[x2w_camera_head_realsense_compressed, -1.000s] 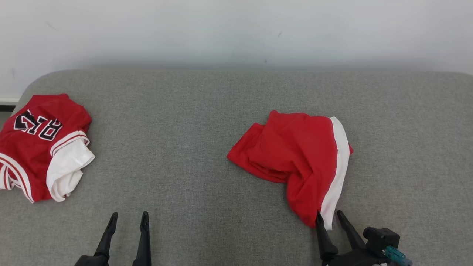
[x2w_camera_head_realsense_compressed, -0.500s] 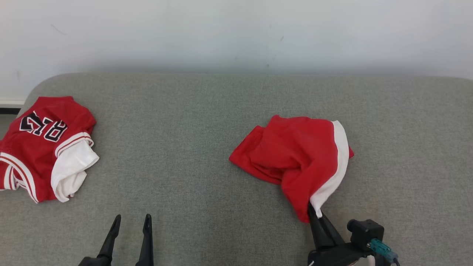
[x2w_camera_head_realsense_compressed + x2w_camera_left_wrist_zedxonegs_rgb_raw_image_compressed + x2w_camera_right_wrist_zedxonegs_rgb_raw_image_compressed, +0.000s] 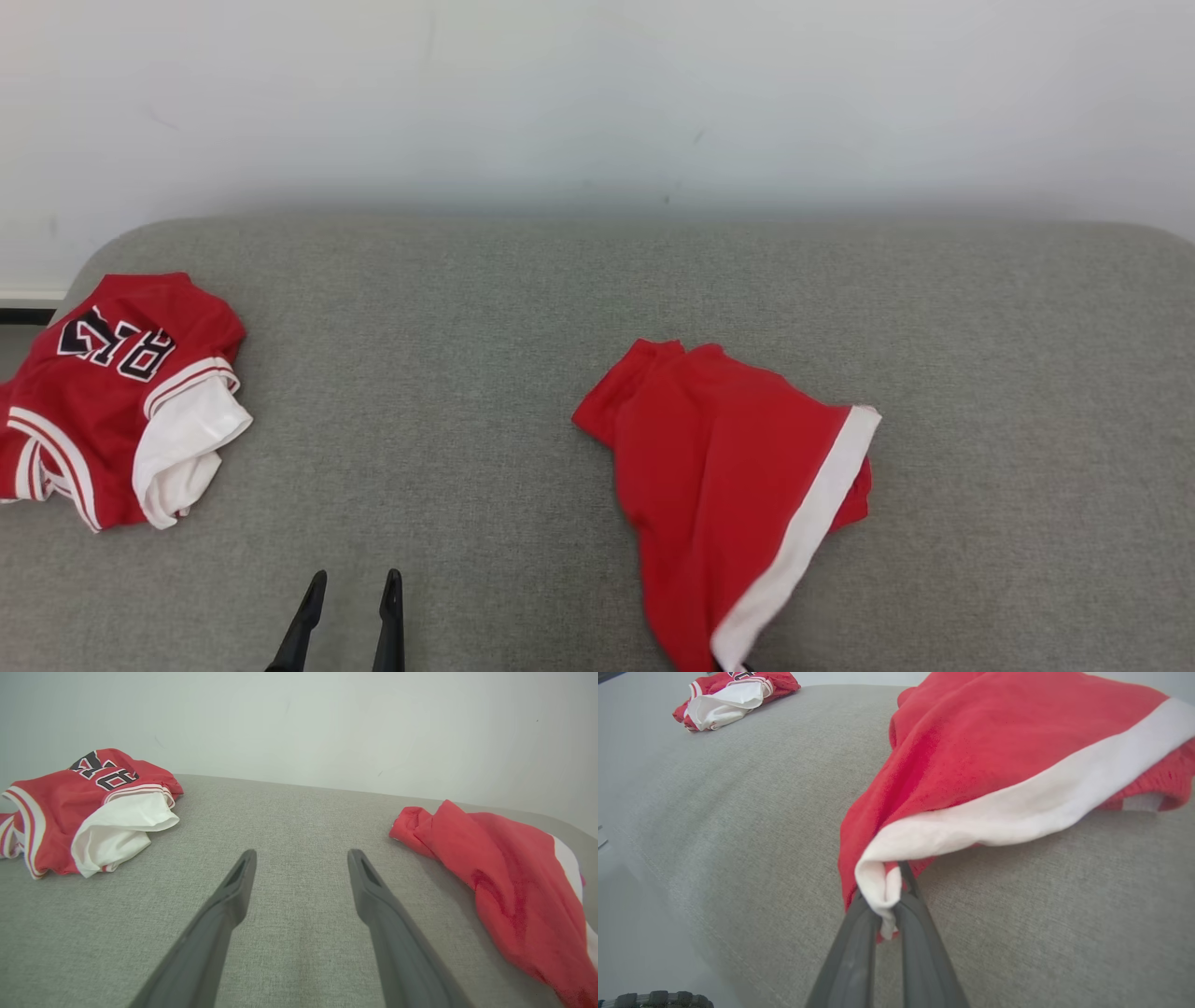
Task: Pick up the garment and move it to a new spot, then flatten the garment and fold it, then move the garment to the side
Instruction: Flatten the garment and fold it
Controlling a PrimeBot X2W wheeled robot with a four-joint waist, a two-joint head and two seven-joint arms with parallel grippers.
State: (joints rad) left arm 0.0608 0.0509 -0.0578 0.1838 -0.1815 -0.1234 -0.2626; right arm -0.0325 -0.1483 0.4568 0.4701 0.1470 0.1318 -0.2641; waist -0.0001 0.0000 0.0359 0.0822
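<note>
On the grey cloth-topped table [image 3: 467, 308], right of centre: garment [image 3: 719, 467], red shorts with a white side band. It is bunched. The near corner is drawn toward the robot and raised a little, and the rest lies on the table. Far left, well apart: red-and-white jersey [image 3: 103, 411], crumpled, not the target by my read.

Handling: light, limp knit with no stiffness. Expect it to drape and drag, not move as a sheet. A one-corner hold lets it twist and tuck under itself. For flattening, two corners along one edge look like the better hold.

Right claw [image 3: 891, 905]: clamped together on the white-band corner. Left claw [image 3: 355, 579]: fingers apart, holding nothing, over the table's near side.
</note>
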